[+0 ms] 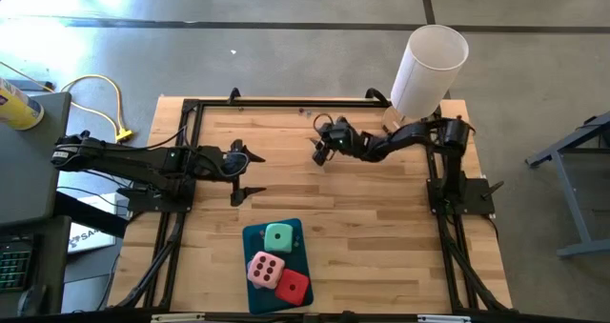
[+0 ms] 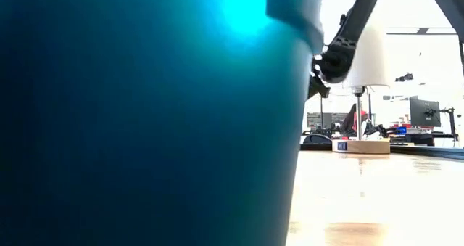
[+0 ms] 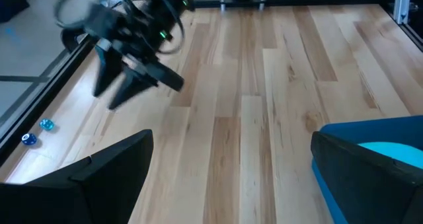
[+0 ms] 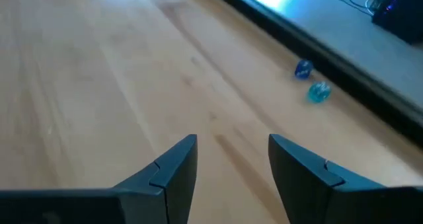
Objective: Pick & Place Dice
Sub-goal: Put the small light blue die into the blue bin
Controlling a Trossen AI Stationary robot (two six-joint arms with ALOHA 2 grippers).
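Three large soft dice lie on a teal tray (image 1: pixel 250 235) near the table's front edge: mint green (image 1: pixel 278 236), pale pink (image 1: pixel 265 269) and red (image 1: pixel 293 285). Two small blue translucent dice (image 4: pixel 303 68) (image 4: pixel 318 92) rest on the wood beside the black rail at the far edge; the left wrist view shows them too (image 3: pixel 45 124) (image 3: pixel 27 139). My right gripper (image 4: pixel 231 161) hovers open low over bare wood in the far middle (image 1: pixel 320 150), short of the small blue dice. My left gripper (image 1: pixel 246 175) waits open at the left, above the table.
A tall white cylinder (image 1: pixel 429 70) stands at the far right corner. A black frame rail (image 1: pixel 286 102) runs along the far edge. In the low view the teal tray (image 2: pixel 145 115) fills most of the picture. Bare wood lies between the arms.
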